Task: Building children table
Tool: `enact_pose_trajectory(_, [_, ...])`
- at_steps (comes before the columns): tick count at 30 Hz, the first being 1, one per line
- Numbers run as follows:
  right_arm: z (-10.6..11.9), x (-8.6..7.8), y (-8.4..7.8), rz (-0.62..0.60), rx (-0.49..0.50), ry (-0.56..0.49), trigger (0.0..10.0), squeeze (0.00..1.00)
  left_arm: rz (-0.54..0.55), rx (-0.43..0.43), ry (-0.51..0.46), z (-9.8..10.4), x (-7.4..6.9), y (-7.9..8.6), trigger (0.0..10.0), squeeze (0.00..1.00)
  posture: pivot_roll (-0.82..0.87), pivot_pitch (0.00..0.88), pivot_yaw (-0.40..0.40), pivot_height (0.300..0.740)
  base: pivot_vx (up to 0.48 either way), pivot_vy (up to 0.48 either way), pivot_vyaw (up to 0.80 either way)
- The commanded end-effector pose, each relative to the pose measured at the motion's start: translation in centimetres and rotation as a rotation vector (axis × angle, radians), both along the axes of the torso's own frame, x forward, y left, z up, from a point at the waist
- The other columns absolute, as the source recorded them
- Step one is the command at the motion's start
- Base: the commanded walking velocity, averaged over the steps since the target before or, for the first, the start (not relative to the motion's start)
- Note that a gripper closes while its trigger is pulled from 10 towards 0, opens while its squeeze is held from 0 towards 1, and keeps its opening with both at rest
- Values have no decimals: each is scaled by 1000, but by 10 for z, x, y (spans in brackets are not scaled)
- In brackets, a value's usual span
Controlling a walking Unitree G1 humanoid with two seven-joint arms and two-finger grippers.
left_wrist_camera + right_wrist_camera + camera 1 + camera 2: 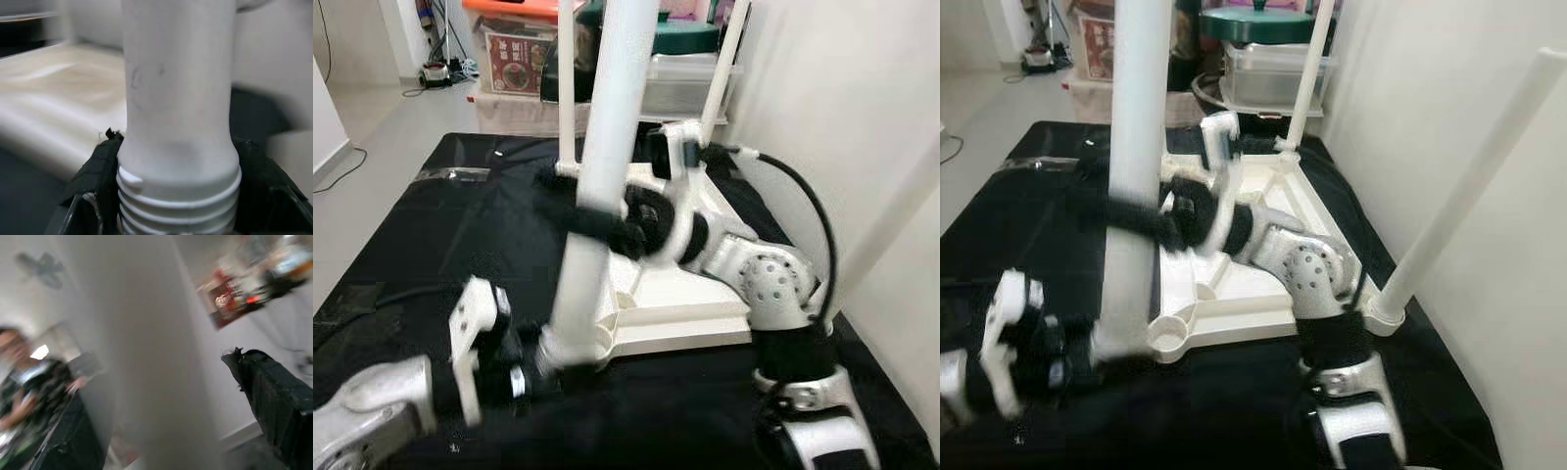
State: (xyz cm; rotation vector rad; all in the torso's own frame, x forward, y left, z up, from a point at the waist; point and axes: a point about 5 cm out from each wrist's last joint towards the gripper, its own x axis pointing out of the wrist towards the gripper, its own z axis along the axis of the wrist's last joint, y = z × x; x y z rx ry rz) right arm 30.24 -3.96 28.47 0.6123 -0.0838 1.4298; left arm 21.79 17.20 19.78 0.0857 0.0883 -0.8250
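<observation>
White leg [607, 147] between both tools' fingers.

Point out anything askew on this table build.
The near leg, held by the left pincer only, leans off upright; its thread is still exposed above the tabletop's corner socket.

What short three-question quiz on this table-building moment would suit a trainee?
1. True or false: the upturned tabletop lies on a black cloth.
2. Which claw grips the near table leg down by its threaded end: A left, B right?
3. Fill in: apart from that leg, ___ more legs stand in the tabletop's corners.

Key: 1 true. 2 A; the left claw holds it low, the right claw is open around it higher up. 3 three: two far legs, near right leg.
</observation>
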Motion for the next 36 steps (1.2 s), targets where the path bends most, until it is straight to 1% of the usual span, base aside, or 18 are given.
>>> enact_pose_trajectory(1, [0,7,-6,-89,3,34,10000,0,120,57,-32,-3,9,8,0,0,99,0,-75,740,0,0,0])
enact_pose_trajectory(4, [-8,6,-8,-139,45,127,10000,0,370,243,-95,-10,29,22,0,0,97,0,-79,740,0,0,0])
enact_pose_trajectory(6, [-8,6,-8,-139,45,127,10000,0,370,243,-95,-10,29,22,0,0,97,0,-79,740,0,0,0])
enact_pose_trajectory(8, [-14,8,-5,-169,57,181,10000,0,429,313,-102,-16,36,23,0,0,97,0,-82,740,0,0,0])
enact_pose_trajectory(10, [-33,18,7,-292,52,338,10000,0,482,484,-132,-31,51,13,0,0,100,0,-88,740,0,0,0])
enact_pose_trajectory(12, [-41,21,12,-339,46,398,10000,0,494,542,-150,-35,57,9,0,0,100,0,-88,740,0,0,0])
enact_pose_trajectory(13, [-54,29,16,-446,14,482,10000,0,488,593,-164,-41,65,-2,7569,0,104,0,-91,740,0,0,0])
enact_pose_trajectory(16, [-68,37,18,-551,-23,555,10000,0,470,656,-182,-46,73,-14,7804,0,103,0,-92,740,0,0,0])
enact_pose_trajectory(17, [-80,43,18,-653,-61,626,10000,0,462,726,-215,-52,81,-25,10000,0,105,0,-93,740,0,0,0])
enact_pose_trajectory(23, [-103,53,11,-903,-122,816,10000,0,423,884,-308,-63,99,-53,10000,0,106,0,-89,740,0,0,0])
enact_pose_trajectory(24, [-103,53,11,-903,-122,816,10000,0,423,884,-308,-63,99,-53,10000,0,106,0,-89,740,0,0,0])
enact_pose_trajectory(27, [-112,55,7,-1017,-80,992,10000,0,391,873,-342,-61,103,-84,10000,0,107,0,-82,740,0,0,0])
enact_pose_trajectory(30, [-112,56,8,-1016,-51,1031,10000,0,390,866,-350,-60,104,-91,10000,0,107,0,-81,740,0,0,0])
enact_pose_trajectory(31, [-110,56,10,-1011,-28,1062,7529,0,386,860,-356,-59,105,-97,10000,0,107,0,-81,740,0,0,0])
enact_pose_trajectory(32, [-110,56,10,-1011,-28,1062,7529,0,386,860,-356,-59,105,-97,10000,0,107,0,-81,740,0,0,0])
enact_pose_trajectory(33, [-106,57,13,-997,9,1092,0,0,381,865,-365,-59,106,-104,10000,0,106,0,-82,740,0,0,0])
enact_pose_trajectory(34, [-91,55,24,-932,72,1142,0,0,358,858,-393,-57,108,-119,10000,0,97,0,-77,740,0,0,0])
enact_pose_trajectory(36, [-84,54,27,-919,89,1146,0,0,344,856,-406,-58,108,-127,10000,0,92,0,-76,740,0,0,0])
